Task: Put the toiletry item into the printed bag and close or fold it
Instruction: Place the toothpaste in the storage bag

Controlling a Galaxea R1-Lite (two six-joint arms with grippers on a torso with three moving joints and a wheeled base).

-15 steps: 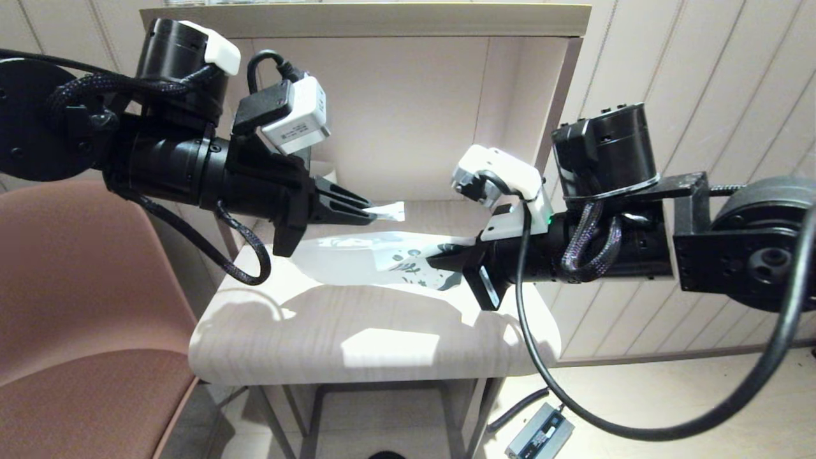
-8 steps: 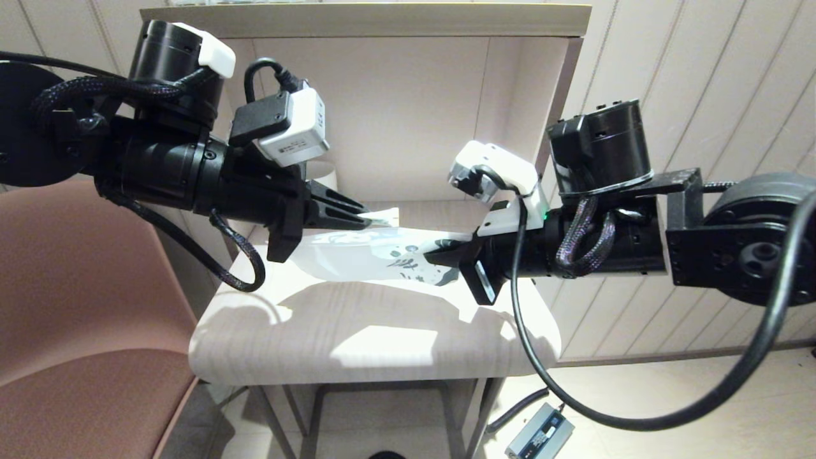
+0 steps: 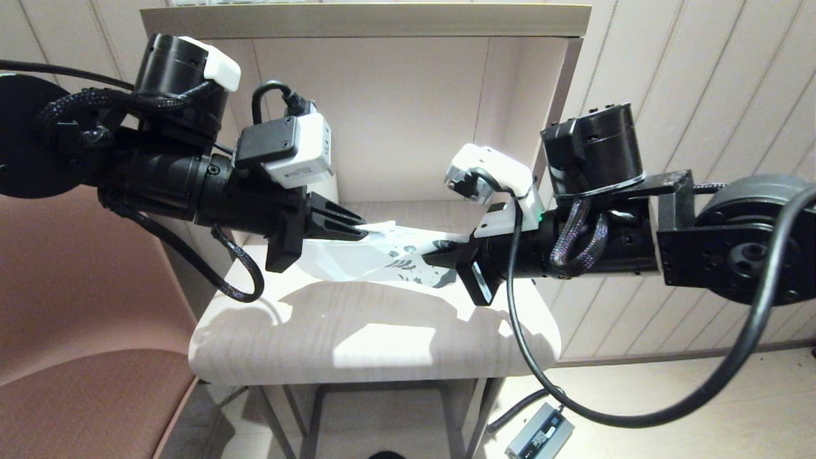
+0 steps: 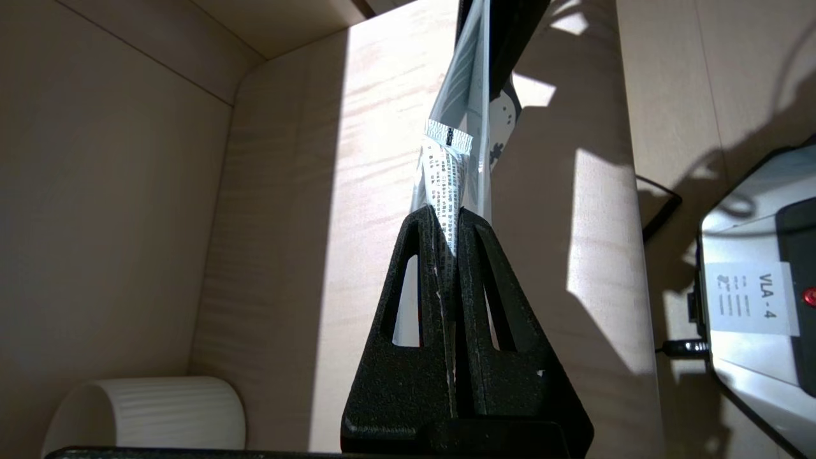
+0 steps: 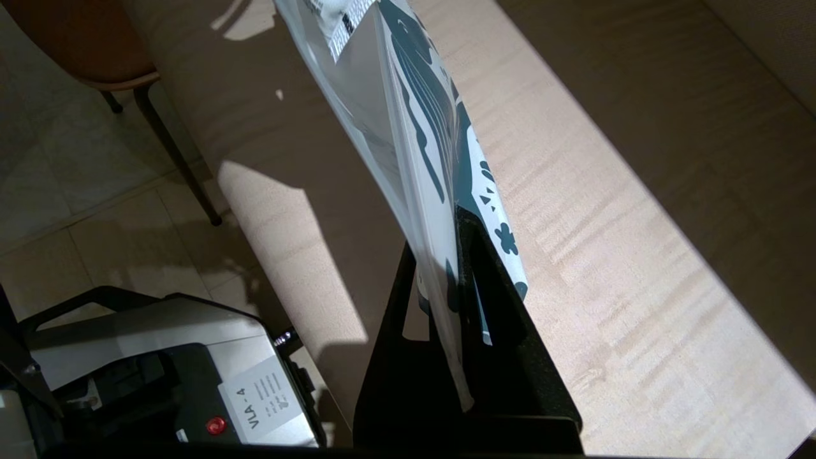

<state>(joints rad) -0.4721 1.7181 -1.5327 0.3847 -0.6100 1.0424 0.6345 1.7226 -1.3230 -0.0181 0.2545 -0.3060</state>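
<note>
The toiletry item is a slim white sachet with fine print, and my left gripper is shut on its near end. Its free end lies against the upper edge of the printed bag, a white translucent pouch with a dark teal leaf print. My right gripper is shut on the bag's printed end and holds it above the table. The sachet's end shows by the bag's layers; I cannot tell if it is inside.
A pale wooden table sits under both arms, inside an alcove with a shelf overhead. A white ribbed mug stands at the back left corner. A brown chair is at the left. A grey box lies on the floor.
My left gripper has lowered the sachet from above the bag onto its upper edge. The right gripper has shifted slightly left, and the bag still hangs about as flat as before between the two grippers.
</note>
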